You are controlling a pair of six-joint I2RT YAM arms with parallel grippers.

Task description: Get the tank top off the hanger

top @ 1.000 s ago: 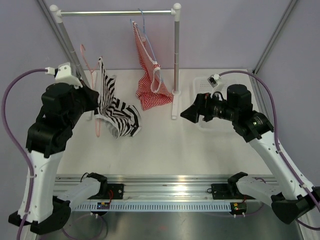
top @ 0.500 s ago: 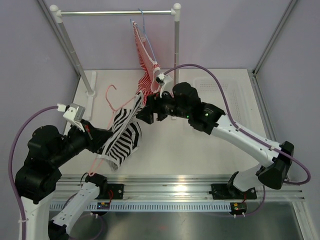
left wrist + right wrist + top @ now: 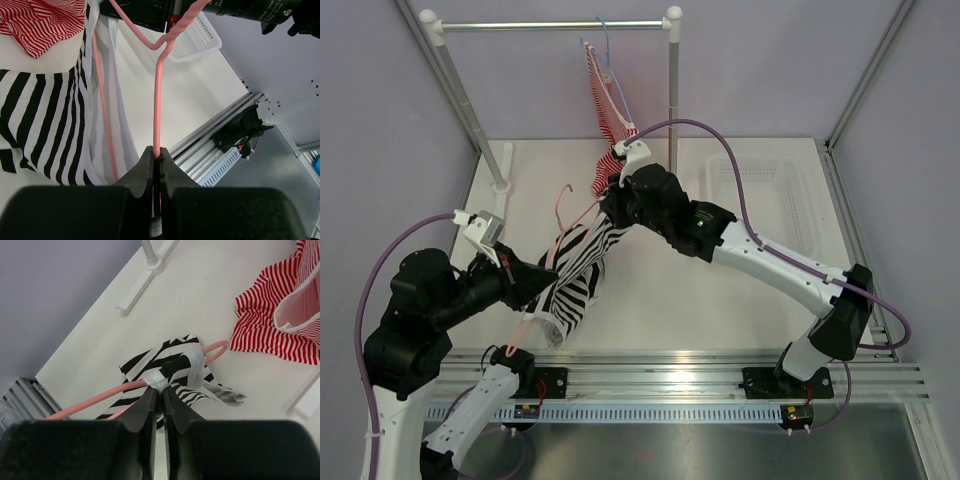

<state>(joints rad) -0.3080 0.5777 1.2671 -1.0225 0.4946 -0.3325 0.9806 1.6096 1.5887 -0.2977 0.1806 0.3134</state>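
The pink hanger [image 3: 563, 197] lies tilted over the table's left middle, hook pointing away. My left gripper [image 3: 534, 284] is shut on its wire; in the left wrist view the hanger [image 3: 156, 100] runs straight out from the left gripper [image 3: 156, 152]. The black and white striped tank top [image 3: 576, 276] hangs on it, also seen as the tank top [image 3: 45, 115]. My right gripper [image 3: 610, 206] reaches across from the right. In its wrist view the right gripper [image 3: 161, 390] is shut on the tank top's [image 3: 150, 362] pale strap where it wraps the hanger [image 3: 90, 402].
A clothes rack [image 3: 555, 25] stands at the back with a red-and-white striped top [image 3: 608, 120] on a blue hanger [image 3: 605, 50]; its hem rests on the table just behind my right gripper. A white basket [image 3: 760, 185] sits at the back right.
The left arm brought the hanger and tank top a little lower, nearer and slightly to the right. The right arm swung across from the right and shut on the strap.
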